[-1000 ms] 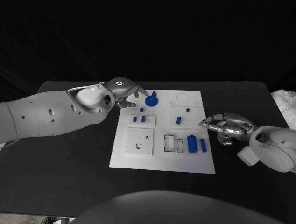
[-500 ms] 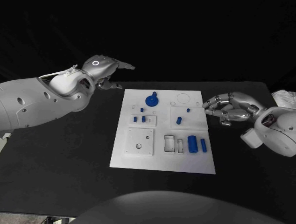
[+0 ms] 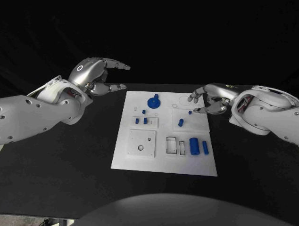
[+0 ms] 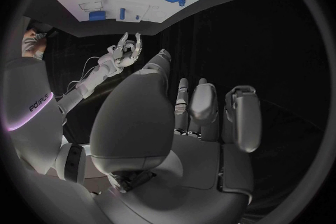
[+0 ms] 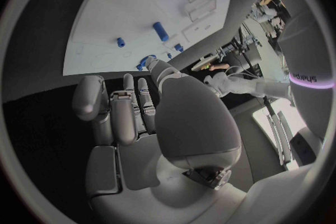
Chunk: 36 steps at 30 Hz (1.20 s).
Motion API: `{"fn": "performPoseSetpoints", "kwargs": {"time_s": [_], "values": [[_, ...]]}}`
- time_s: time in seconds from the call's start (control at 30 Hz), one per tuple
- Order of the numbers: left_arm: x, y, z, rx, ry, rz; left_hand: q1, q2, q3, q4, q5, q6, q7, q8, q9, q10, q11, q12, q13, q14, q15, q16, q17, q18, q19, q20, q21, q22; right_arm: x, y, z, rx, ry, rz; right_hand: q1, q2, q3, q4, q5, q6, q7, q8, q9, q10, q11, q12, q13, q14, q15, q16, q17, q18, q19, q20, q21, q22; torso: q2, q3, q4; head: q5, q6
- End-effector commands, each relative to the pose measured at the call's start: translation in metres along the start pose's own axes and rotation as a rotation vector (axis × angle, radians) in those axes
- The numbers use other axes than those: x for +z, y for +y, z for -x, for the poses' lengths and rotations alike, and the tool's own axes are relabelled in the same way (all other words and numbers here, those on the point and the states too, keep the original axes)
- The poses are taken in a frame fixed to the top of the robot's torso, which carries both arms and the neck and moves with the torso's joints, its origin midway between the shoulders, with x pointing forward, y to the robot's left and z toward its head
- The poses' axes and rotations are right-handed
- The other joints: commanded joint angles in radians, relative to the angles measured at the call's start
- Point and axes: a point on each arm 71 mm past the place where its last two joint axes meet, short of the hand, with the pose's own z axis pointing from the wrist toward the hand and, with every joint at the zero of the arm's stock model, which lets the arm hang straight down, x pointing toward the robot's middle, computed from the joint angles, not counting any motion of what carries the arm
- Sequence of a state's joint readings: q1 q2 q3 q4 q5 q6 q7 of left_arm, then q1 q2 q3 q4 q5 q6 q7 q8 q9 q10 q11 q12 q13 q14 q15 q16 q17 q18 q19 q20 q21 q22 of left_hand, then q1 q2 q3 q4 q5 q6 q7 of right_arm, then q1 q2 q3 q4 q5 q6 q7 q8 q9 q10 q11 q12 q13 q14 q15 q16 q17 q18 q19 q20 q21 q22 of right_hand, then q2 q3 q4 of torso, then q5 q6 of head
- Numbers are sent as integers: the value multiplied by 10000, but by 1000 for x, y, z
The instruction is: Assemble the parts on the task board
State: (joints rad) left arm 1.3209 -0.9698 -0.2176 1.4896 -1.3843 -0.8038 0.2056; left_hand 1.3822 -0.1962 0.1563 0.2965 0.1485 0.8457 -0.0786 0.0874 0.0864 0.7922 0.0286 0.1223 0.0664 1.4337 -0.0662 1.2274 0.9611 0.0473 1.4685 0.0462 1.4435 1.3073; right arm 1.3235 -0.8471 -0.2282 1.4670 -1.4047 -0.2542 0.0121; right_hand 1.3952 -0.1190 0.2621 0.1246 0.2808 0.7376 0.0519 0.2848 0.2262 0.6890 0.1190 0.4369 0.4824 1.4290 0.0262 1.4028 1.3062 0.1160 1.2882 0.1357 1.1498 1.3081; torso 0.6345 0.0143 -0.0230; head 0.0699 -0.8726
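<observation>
Both hands released — left hand [image 3: 95,75] beyond the board [image 3: 139,157], right hand [image 3: 209,99] at its edge; approach one blue peg [image 3: 181,122] squarely.

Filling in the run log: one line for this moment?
left hand: open, off board | right hand: open, over task board edge | parts: untouched
</observation>
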Motion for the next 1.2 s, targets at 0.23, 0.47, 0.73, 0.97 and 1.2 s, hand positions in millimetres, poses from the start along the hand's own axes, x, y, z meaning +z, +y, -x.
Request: {"fn": "performPoseSetpoints", "kwargs": {"time_s": [0.23,0.47,0.73,0.97,1.2], "values": [[-5,0,-7,-1528,-133,524,504,292,282,-20,403,345,321,-70,-91,186,90,131,-15,11,105,65,5,-205,610,67,63,2285,7,-10,-10,-3581,576,-796,76,-14,133,-608,1047,459,192,-496,-36,-452,-134,-467,-440,-176,-139,-158,-309,-102,-55,-130,-298,1092,-43,-172,537,-375,0],[-7,0,-10,-1732,74,599,766,419,405,-27,646,509,467,-103,-125,253,124,180,-16,-6,133,69,-10,-205,606,98,74,2286,12,-11,-20,-3961,953,-924,-119,-10,271,-754,1474,888,65,-650,6,-538,-154,-596,-609,-272,-158,-213,-475,-91,-98,-170,-435,1105,-18,-192,613,-488,0],[-6,-4,-12,-1782,247,489,888,438,458,-39,701,556,512,-126,-142,331,133,223,-11,-16,142,65,-25,-203,600,109,69,2283,14,-16,-33,-3796,1360,-954,-479,-44,273,-779,941,1350,537,-843,45,-38,-375,-418,-664,-288,-318,-213,-584,-119,7,-292,-398,1183,-39,-219,598,-517,0],[-6,-3,-13,-1752,316,513,957,444,484,-41,704,589,522,-134,-148,377,134,248,-8,-25,144,55,-46,-201,596,113,63,2280,13,-16,-37,-3620,1655,-925,-514,-73,273,-838,1005,1394,451,-933,84,111,-360,-334,-646,-332,-314,-258,-685,-128,34,-302,-407,1201,-51,-262,590,-524,0],[-6,-2,-14,-1749,363,557,1028,507,542,-37,724,633,567,-148,-157,447,147,283,-6,-39,152,42,-71,-199,591,121,58,2278,14,-17,-39,-3361,1714,-927,-412,5,452,-1040,1462,1675,464,-906,298,331,-361,-234,-623,-370,-317,-282,-775,-128,47,-302,-459,1226,-63,-302,589,-562,0]]}}
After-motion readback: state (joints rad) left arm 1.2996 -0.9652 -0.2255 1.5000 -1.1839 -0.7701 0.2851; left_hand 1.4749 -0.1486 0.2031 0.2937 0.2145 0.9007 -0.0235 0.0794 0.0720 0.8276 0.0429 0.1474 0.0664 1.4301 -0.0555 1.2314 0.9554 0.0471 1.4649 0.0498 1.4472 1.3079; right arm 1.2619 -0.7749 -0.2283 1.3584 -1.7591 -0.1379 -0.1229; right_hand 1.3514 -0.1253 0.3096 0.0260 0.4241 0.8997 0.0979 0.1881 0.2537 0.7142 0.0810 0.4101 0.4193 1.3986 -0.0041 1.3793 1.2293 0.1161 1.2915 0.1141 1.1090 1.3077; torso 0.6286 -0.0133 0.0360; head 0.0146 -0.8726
